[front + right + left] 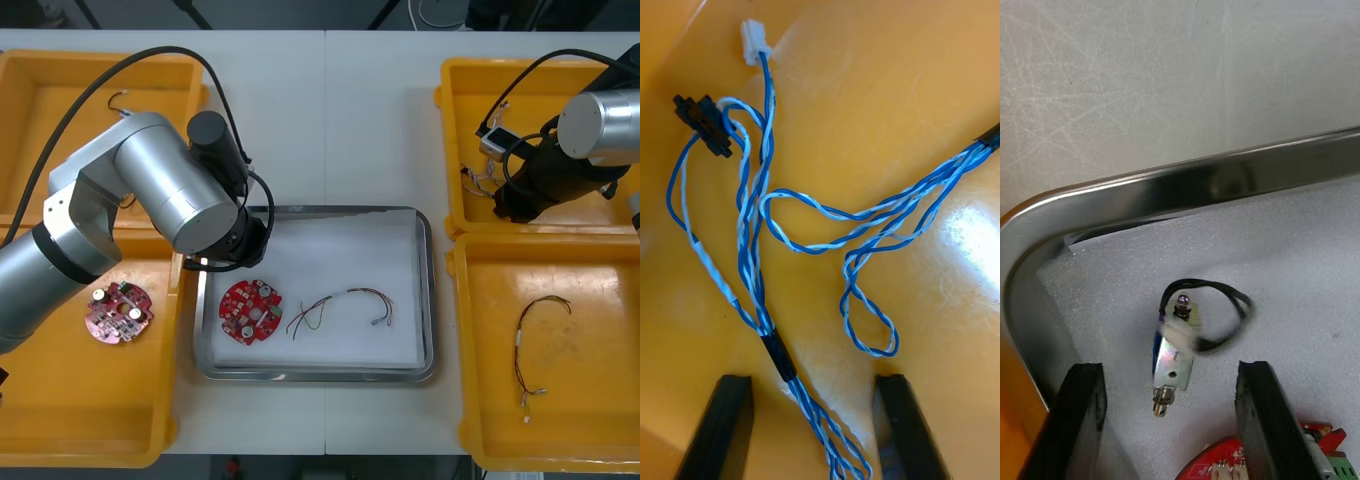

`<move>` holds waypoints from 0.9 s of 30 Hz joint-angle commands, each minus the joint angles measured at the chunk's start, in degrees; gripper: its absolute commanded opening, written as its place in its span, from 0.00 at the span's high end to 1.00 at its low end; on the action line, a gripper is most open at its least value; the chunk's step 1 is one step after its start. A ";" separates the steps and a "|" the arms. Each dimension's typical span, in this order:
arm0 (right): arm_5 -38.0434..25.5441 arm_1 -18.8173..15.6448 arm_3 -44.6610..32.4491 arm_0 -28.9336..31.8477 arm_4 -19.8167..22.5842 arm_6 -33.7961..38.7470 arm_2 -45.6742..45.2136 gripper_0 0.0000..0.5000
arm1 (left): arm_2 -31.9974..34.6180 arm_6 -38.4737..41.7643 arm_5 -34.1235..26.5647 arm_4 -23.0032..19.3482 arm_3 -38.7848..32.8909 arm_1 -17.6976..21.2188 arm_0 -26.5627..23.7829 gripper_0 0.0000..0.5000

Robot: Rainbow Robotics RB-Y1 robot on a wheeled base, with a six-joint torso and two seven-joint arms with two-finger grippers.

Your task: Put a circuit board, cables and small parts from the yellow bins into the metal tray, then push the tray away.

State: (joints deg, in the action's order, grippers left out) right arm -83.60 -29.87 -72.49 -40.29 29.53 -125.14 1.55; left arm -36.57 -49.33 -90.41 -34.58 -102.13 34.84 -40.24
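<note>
Four yellow bins (600, 430) flank one metal tray (426, 300) on the surface. The tray holds one circuit board (250, 311), one red and yellow cable (345, 305) and one small metal part (1171, 352). The left end effector (1169, 375) hovers over that part, fingers wide. A second board (119, 312) lies in the near left bin. The right end effector (809, 382) hangs wide over one blue and white cable (760, 225) in the far right bin.
</note>
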 commanded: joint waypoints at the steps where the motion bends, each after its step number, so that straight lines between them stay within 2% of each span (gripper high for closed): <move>1: -0.25 1.04 1.12 -1.90 0.44 1.57 0.47 0.81 | -1.05 5.73 0.58 0.66 -1.40 -1.09 0.43 0.00; 2: -0.25 1.04 1.12 -1.90 0.53 1.57 0.47 0.85 | -1.05 5.82 0.58 0.66 -1.58 -1.18 0.43 0.00; 4: -0.25 1.04 1.12 -1.90 0.53 1.65 0.47 1.00 | -1.05 6.35 0.41 0.66 -2.19 -1.00 0.51 0.00; 8: -0.60 0.87 -0.99 -1.90 -0.17 1.74 -0.06 1.00 | -0.79 7.14 -0.38 0.74 -3.60 -0.83 0.43 0.00; 14: -4.64 0.69 -6.00 -1.90 -0.79 1.92 -3.75 1.00 | 2.02 8.37 -5.92 0.22 -7.99 -0.83 0.43 0.00; 20: -14.84 -0.54 -14.88 -1.90 -1.31 2.09 -6.83 1.00 | 8.53 9.51 -12.60 -1.72 -12.74 -0.56 -0.36 0.00; 27: -25.65 -1.50 -25.25 -1.90 -1.84 2.18 -7.53 1.00 | 18.20 9.95 -19.59 -3.39 -11.86 -0.12 -4.41 0.00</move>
State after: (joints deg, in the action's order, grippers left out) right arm -106.57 -29.95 -92.71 -40.83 28.18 -124.88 -4.72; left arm -22.75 -44.11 -107.58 -37.15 -113.22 34.82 -41.01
